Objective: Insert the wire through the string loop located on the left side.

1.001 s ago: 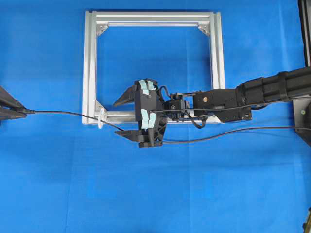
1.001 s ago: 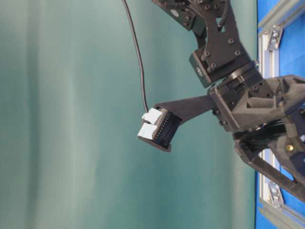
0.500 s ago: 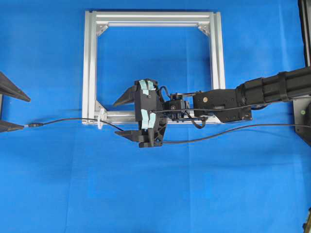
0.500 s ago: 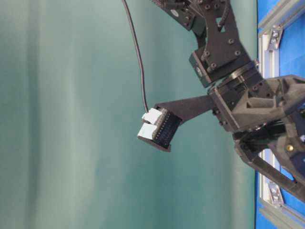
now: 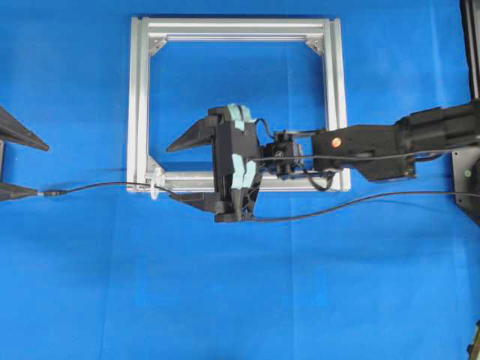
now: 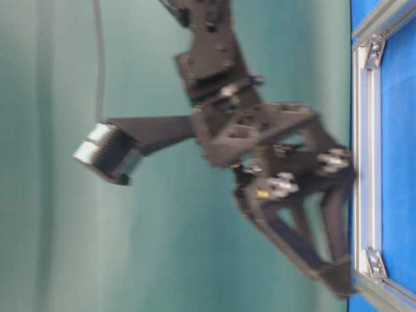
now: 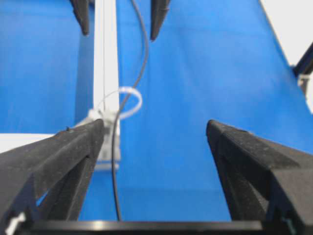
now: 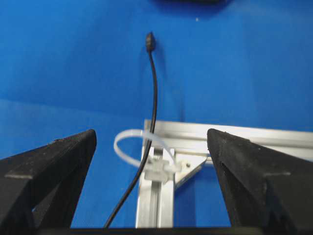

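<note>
Overhead view: a square aluminium frame [image 5: 238, 105] lies on the blue bench [image 5: 240, 300] in the upper middle. The right hand [image 5: 184, 171], reaching in from the right edge, hangs over the frame's lower bar with its fingers spread wide and nothing between them. The wire [image 5: 112, 185] runs from the right edge, under that hand, through the string loop [image 5: 156, 184] at the frame's lower left corner, and ends in a small plug [image 5: 49, 193] at centre left. The left hand [image 5: 19, 165] shows only two dark fingertips at the left edge, wide apart; the lower tip is just beside the plug, and contact cannot be told.

Table-level view: blurred. The right hand [image 6: 341, 221] points toward the frame's bar [image 6: 364, 162] at the right edge, fingers splayed.

Left wrist view: the two left fingers [image 7: 58, 161] fill the lower corners, far apart, gripping nothing. Between them the wire [image 7: 115, 161] runs up the frame and passes through the whitish loop [image 7: 128, 103] beside the frame bar.

Right wrist view: the right fingers [image 8: 49, 161] stand wide at the lower corners. The wire [image 8: 153, 88] passes through the loop [image 8: 137, 142] at the frame's corner; its plug [image 8: 150, 41] rests on the bench at upper centre.
</note>
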### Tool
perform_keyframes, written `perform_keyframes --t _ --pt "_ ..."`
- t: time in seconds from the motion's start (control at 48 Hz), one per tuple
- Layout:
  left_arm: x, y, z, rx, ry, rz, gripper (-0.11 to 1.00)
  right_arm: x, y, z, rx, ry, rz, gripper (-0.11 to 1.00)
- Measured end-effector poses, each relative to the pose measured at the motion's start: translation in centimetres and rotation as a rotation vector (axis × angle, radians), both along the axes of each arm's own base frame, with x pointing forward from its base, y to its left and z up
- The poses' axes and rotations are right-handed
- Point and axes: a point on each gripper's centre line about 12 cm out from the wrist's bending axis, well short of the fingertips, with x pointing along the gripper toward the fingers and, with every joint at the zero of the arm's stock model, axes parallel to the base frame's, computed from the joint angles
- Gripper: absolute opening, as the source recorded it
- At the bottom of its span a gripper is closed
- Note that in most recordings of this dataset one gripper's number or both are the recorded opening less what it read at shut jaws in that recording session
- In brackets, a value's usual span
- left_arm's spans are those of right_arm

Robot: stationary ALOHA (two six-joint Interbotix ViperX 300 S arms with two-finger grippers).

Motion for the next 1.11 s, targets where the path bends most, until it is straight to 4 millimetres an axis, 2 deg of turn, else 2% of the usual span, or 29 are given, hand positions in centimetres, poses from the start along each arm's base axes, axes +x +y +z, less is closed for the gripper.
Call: perform_keyframes --t 0.292,1.105 --pt "0.1 0.0 0.5 0.01 -0.042 0.001 0.8 -1.1 -0.1 4.0 0.0 -0.046 -0.003 0.91" --pt "0.2 0.2 0.6 0.019 -0.044 0.013 0.8 -1.1 -0.1 4.2 0.0 -0.045 -0.003 0.91"
